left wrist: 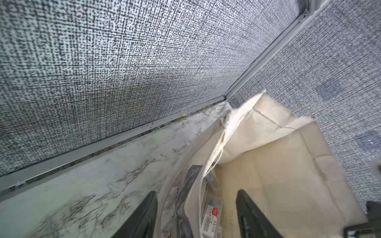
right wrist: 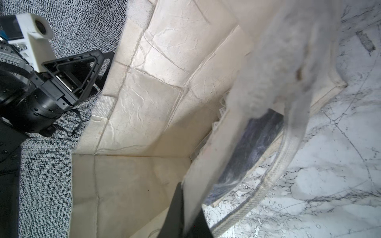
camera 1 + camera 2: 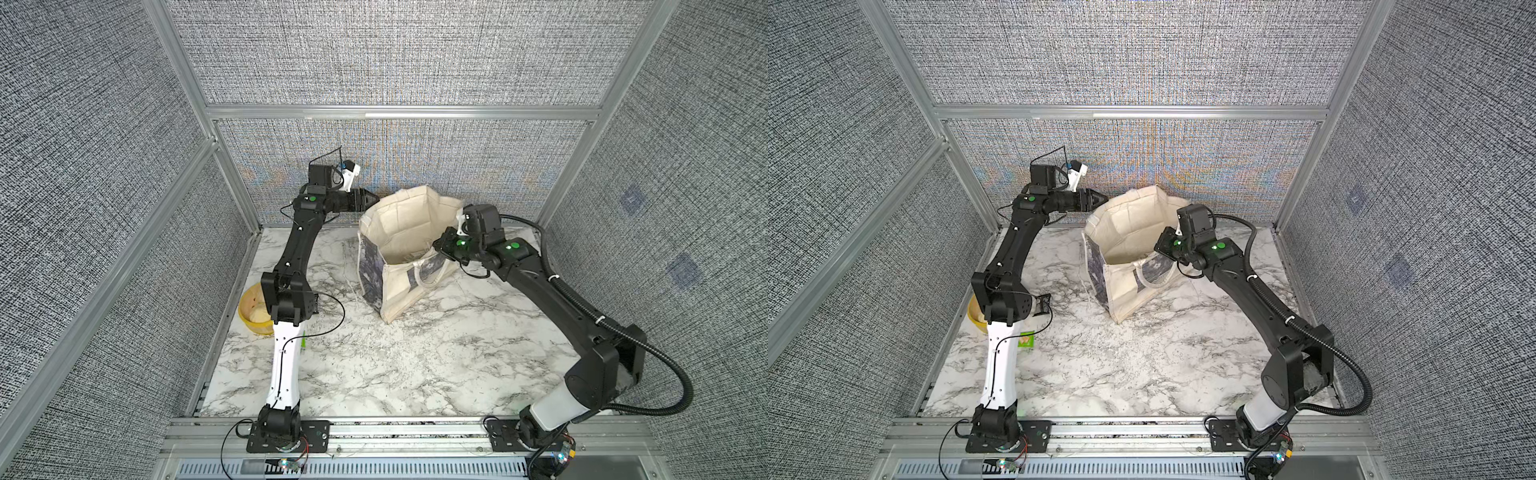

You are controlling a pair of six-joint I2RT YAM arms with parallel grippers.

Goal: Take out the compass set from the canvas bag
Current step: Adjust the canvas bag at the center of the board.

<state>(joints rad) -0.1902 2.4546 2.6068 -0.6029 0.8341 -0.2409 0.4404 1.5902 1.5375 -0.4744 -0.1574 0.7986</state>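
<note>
Quick headcount, folks: one canvas bag point(image 3: 390, 291), one labelled packet point(image 1: 212, 214) inside it, one yellow bowl point(image 3: 252, 309), one small green packet point(image 3: 1026, 340), two robot arms point(image 3: 297, 245) point(image 3: 557, 299), two claws (left claw point(image 3: 372, 200), right claw point(image 3: 436, 244)), one marble worktop point(image 3: 415, 365) and three grey fabric walls point(image 3: 395, 50).

The canvas bag point(image 3: 1123, 291) stands upright and open-mouthed on the marble worktop point(image 3: 1142, 365) between the two end effectors; the left end effector point(image 3: 1100, 200) points level at the bag, its tip just at the nearest rim corner; the right end effector point(image 3: 1159, 248) is closed at the opposite rim, a cream loop handle point(image 3: 1144, 276) hanging down the printed wall just below it. Well back from the left end effector, by that arm's elbow, a yellow bowl point(image 3: 976, 318) shows partly behind the arm; a green packet point(image 3: 1026, 340) lies near the bowl.
</note>
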